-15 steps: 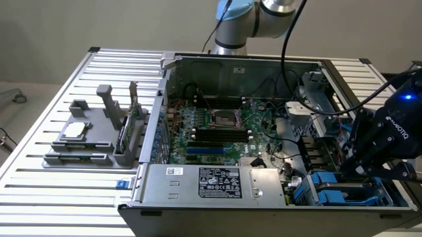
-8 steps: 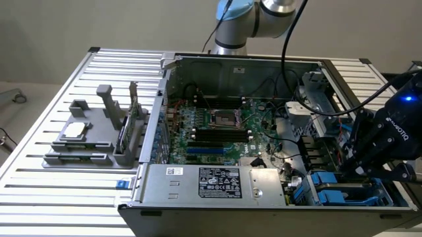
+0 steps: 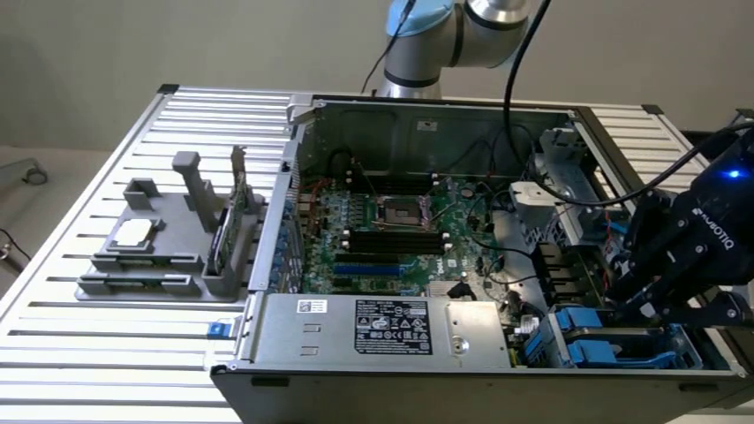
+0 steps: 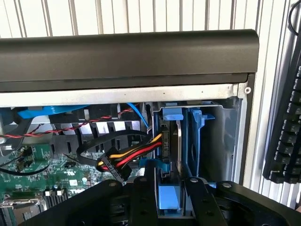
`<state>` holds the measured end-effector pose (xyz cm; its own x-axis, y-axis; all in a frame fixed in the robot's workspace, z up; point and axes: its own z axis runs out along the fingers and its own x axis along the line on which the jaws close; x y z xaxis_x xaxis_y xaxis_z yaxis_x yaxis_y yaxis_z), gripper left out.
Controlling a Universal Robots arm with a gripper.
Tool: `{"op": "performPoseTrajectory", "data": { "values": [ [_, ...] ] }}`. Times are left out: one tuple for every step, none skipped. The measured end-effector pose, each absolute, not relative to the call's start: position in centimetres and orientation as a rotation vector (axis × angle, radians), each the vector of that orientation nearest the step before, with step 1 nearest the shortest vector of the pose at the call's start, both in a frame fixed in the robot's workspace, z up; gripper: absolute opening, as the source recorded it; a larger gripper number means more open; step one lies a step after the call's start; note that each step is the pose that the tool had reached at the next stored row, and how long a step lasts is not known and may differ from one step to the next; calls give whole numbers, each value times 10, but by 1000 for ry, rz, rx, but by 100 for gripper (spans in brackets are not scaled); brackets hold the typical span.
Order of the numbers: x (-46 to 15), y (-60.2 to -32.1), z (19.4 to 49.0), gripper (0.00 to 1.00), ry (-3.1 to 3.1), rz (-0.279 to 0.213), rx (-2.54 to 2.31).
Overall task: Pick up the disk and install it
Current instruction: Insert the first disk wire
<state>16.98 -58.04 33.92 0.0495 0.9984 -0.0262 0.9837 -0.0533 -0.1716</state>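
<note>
Black and boxy, the gripper (image 3: 659,305) hangs at about four o'clock in the exterior view, low over the corner of the open grey metal computer case (image 3: 436,115) where the blue plastic drive bays (image 3: 613,340) sit. In the wrist view the gripper (image 4: 170,181) shows two dark fingers (image 4: 142,197) standing on either side of the disk (image 4: 170,155), a flat silver-grey metal drive in a blue plastic carrier that stands on edge inside a blue bay next to the case wall. The fingers look slightly spread around the carrier's blue tab, but whether they touch it cannot be told. Just beside the disk, a bundle of yellow, red and black power wires (image 4: 129,157) ends in a black connector near the bay. Toward nine o'clock from the gripper in the exterior view lies the green motherboard (image 3: 395,225) with its black memory slots, and at about eight o'clock sits the large grey metal power supply box (image 3: 383,331) with a black-and-white sticker. The case rests on a ribbed aluminium counter (image 3: 106,353); at nine o'clock on it stands a grey plastic fixture (image 3: 171,238) with a small square silver chip (image 3: 133,232) on top.
</note>
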Motion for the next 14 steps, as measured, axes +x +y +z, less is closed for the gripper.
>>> {"op": "performPoseTrajectory", "data": {
  "values": [
    [170,-580,343,31,-2084,210,-2195],
    [170,-580,347,31,-2084,210,-2195],
    [170,-580,350,31,-2084,210,-2195],
    [170,-581,354,31,-2084,210,-2195],
    [169,-581,356,31,-2084,210,-2195],
    [168,-581,358,31,-2084,210,-2195],
    [165,-581,358,31,-2084,210,-2195],
    [161,-581,359,31,-2084,210,-2195],
    [157,-582,359,31,-2084,210,-2195],
    [154,-582,360,31,-2084,210,-2195],
    [150,-582,360,31,-2084,210,-2195],
    [146,-582,361,31,-2084,210,-2195],
    [142,-583,361,31,-2084,210,-2195],
    [138,-583,362,31,-2084,210,-2195]
  ]
}}
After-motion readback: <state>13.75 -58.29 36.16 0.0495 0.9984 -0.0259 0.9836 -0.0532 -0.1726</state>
